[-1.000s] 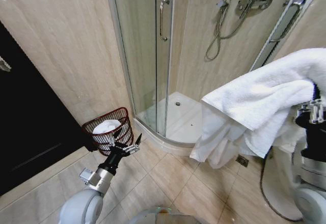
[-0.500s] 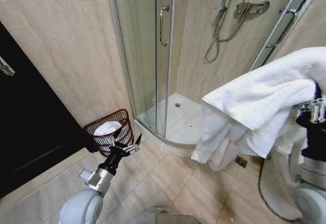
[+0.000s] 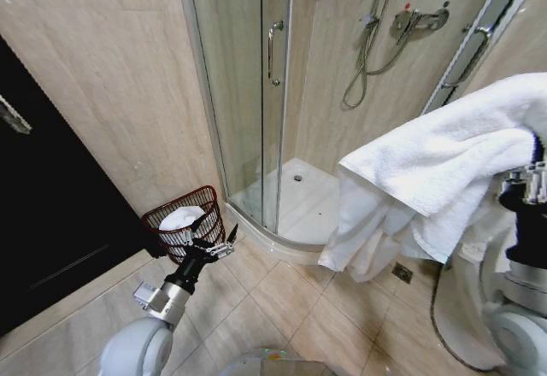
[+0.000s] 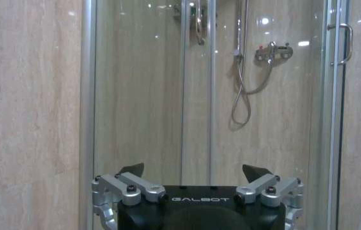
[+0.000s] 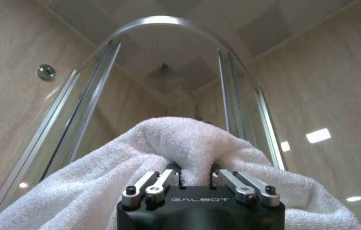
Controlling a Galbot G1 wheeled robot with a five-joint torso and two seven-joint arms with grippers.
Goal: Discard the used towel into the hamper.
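- While the right hand (image 5: 195,178) pinches a fold of the towel (image 3: 444,171) between its fingers, it holds it well above the floor and well apart from the hamper (image 3: 186,225), on the far side of the shower cubicle's open corner.
- The height seems chosen so that the hanging tail clears the floor tiles on the way over.
- The left hand (image 3: 208,245) has its fingers spread and holds nothing; it is held level, high above the floor and well short of the hamper, probably parked out of the towel's path.
- The hamper stands on the floor against the beige wall, close to the shower glass (image 3: 239,94).
- The towel is white, thick terry, draped in a broad fold with a crumpled tail hanging below.
- The hamper is a dark reddish open-weave basket, already holding something white (image 3: 182,217), so I judge the drop not yet made.
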